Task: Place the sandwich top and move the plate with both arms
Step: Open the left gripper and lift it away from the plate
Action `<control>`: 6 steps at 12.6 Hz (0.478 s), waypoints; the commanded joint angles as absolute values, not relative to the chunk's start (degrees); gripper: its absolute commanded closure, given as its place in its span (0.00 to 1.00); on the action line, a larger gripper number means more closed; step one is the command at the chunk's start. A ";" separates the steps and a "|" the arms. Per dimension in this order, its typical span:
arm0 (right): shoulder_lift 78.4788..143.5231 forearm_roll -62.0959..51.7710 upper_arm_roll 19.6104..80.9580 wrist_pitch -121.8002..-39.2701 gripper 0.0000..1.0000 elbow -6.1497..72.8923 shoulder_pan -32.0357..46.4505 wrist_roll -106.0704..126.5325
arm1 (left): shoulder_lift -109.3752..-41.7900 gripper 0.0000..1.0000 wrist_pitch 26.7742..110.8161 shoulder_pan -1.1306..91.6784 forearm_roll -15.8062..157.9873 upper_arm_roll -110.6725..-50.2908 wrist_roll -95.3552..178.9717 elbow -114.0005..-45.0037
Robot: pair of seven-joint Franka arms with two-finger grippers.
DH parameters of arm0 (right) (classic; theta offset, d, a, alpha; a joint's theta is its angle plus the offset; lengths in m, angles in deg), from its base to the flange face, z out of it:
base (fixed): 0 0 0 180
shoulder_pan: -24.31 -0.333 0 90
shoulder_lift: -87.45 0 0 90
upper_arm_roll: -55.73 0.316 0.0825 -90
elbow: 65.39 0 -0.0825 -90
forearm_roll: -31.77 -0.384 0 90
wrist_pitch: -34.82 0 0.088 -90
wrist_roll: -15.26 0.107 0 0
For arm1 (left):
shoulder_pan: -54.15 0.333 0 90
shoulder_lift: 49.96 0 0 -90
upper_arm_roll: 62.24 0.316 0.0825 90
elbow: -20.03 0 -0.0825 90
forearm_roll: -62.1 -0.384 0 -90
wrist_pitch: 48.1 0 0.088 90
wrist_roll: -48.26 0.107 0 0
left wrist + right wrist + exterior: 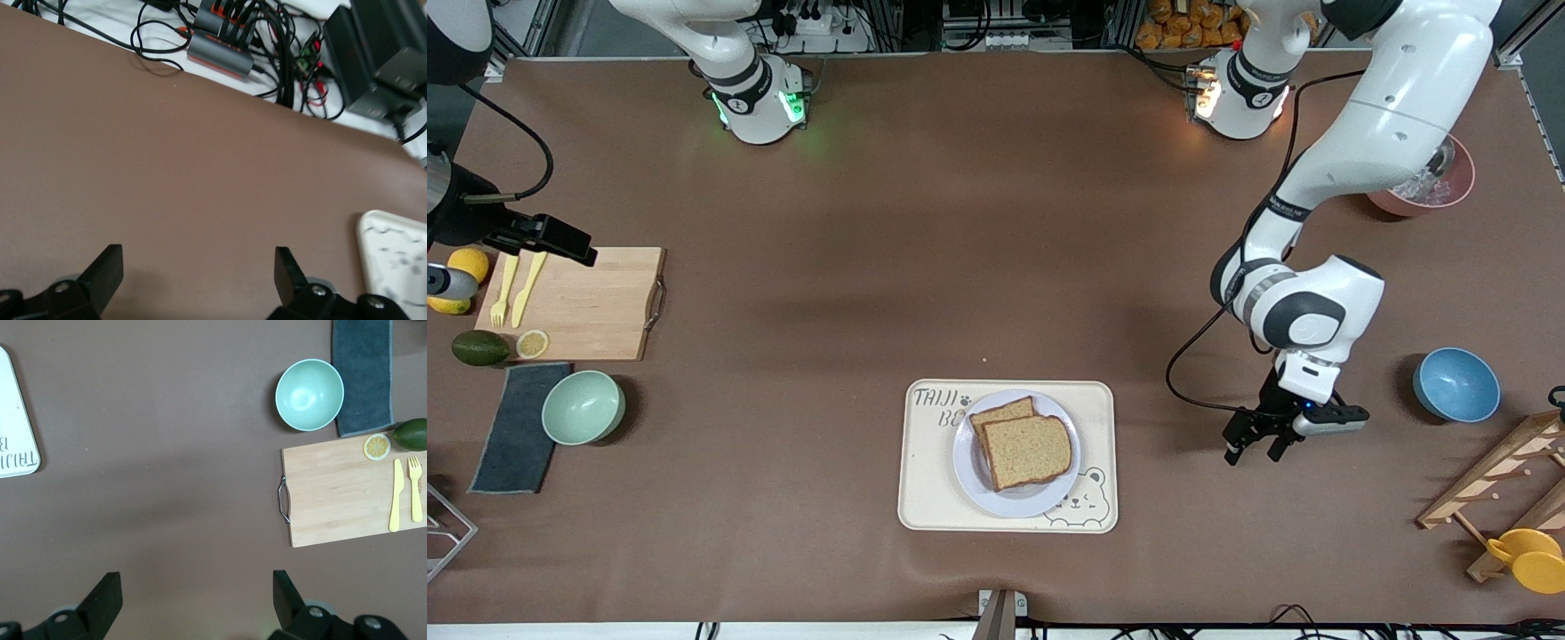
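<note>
Sandwich top (1032, 450) already on plate (1016, 503) in the tray (925, 498); left gripper (1260, 442) beside tray, right gripper (193, 603) high near cutting board (591, 302), both wide: approach opposite rims level.

cream tray (925, 498) lettered "THINK" above a cut-off "BE", beside a bear drawing

Front cam: high, looks steeply down at whole bench (978, 222), facing the arm bases. Left wrist cam: close above bare bench, facing its front edge; clips the tray (393, 253) corner. Right wrist cam: higher up, straight down; sees cutting board (347, 487), mint bowl (309, 394). All three catch the tray.
</note>
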State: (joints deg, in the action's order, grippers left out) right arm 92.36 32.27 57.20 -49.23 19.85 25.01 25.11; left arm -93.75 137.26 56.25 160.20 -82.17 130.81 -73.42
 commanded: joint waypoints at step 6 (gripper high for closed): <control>91.84 32.56 57.49 -48.67 0.00 20.39 25.45 25.11 | -96.46 0.00 122.60 57.31 130.89 -75.44 113.80 -70.49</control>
State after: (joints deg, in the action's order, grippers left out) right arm 92.37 32.27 57.19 -48.97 19.86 25.02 25.11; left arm -97.14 125.60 57.76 138.32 -76.98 121.83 -70.54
